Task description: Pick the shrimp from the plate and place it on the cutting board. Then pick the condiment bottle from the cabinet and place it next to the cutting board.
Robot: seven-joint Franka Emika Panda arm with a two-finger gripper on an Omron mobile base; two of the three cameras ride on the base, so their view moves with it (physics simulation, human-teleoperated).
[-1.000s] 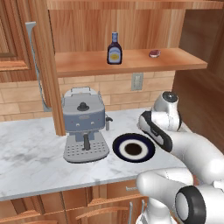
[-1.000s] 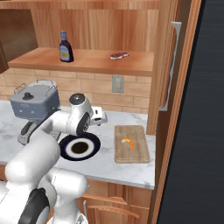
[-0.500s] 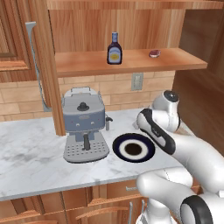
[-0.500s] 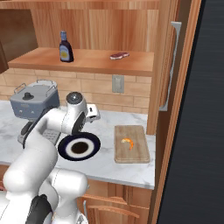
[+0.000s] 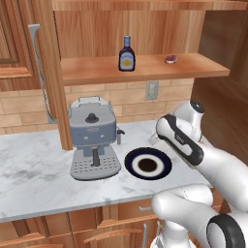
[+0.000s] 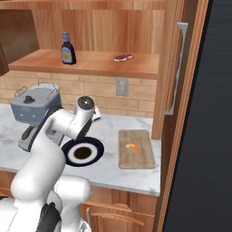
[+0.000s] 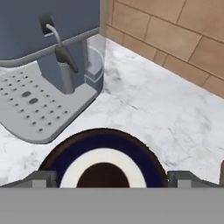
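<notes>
The shrimp [image 6: 132, 147], a tiny orange crescent, lies on the light wooden cutting board [image 6: 137, 159] at the counter's right. The navy-rimmed plate [image 5: 147, 163] [image 6: 82, 152] [image 7: 103, 148] sits bare between the board and the coffee machine. My gripper [image 7: 111, 181] hovers above the plate's far side, open, its fingertips [image 7: 41, 178] spread wide with nothing between them. The hand [image 5: 164, 130] points down toward the plate and the machine. The dark condiment bottle [image 5: 127, 54] [image 6: 68, 49] stands upright on the cabinet's open shelf [image 5: 87, 70] [image 6: 95, 63], well above the gripper.
A grey coffee machine [image 5: 93, 140] [image 6: 32, 108] [image 7: 43, 57] stands left of the plate. A small dark red lump [image 5: 171, 59] [image 6: 123, 57] lies on the shelf right of the bottle. A wall socket [image 5: 152, 90] sits under the shelf. A wooden post [image 6: 174, 77] bounds the board's right.
The arm's elbow has swung a little and the hand has risen slightly over the plate's far side. The shrimp stays on the board; the bottle has not moved.
</notes>
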